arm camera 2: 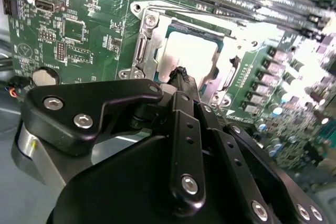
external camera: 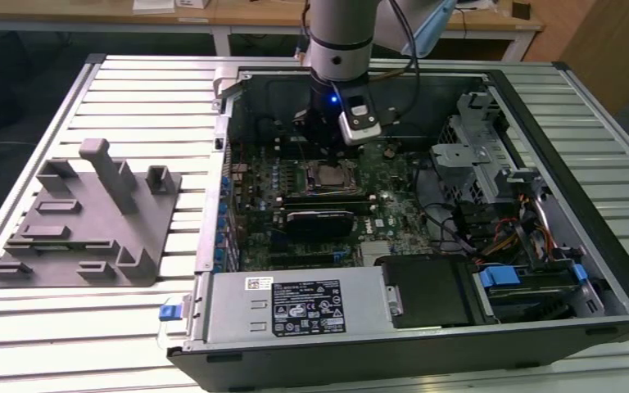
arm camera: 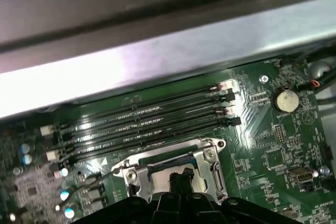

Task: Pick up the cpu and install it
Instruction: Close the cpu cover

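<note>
The cpu (arm camera 2: 193,55) lies flat in the motherboard's metal socket frame (arm camera 2: 144,51), its silvery top showing in the second wrist view. In the exterior view the cpu (external camera: 330,175) sits in the middle of the board inside the open computer case. My gripper (arm camera 2: 179,73) hangs just above the cpu's far edge. Its black fingers meet in one tip, shut, with nothing seen between them. In the first wrist view the gripper (arm camera: 181,173) tip covers the middle of the socket frame (arm camera: 210,157). The arm (external camera: 337,49) comes down from the back of the case.
Memory slots (arm camera: 147,121) run along one side of the socket. A black cooler block (external camera: 317,223) and the power supply (external camera: 292,307) lie nearer the case front. Drive cages and cables (external camera: 490,180) stand at the exterior view's right. A grey fixture (external camera: 85,221) sits on the table at its left.
</note>
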Action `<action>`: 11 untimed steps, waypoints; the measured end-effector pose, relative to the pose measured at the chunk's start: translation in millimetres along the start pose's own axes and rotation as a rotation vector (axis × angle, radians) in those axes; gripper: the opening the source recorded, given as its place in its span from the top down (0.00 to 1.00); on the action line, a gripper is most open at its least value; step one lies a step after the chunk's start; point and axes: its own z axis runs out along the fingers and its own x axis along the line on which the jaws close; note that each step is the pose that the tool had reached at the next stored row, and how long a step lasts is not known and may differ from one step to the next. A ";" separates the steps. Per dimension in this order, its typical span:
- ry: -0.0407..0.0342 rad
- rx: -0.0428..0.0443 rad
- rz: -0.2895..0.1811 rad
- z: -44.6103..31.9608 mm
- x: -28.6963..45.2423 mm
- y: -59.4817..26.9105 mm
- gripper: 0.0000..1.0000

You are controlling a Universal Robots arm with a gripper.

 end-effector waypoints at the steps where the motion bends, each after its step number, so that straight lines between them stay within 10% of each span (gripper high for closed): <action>1: -0.0010 0.0038 -0.014 0.0 0.0 0.0 0.89; 11: -0.0007 0.0016 -0.049 0.3 2.2 -1.3 0.89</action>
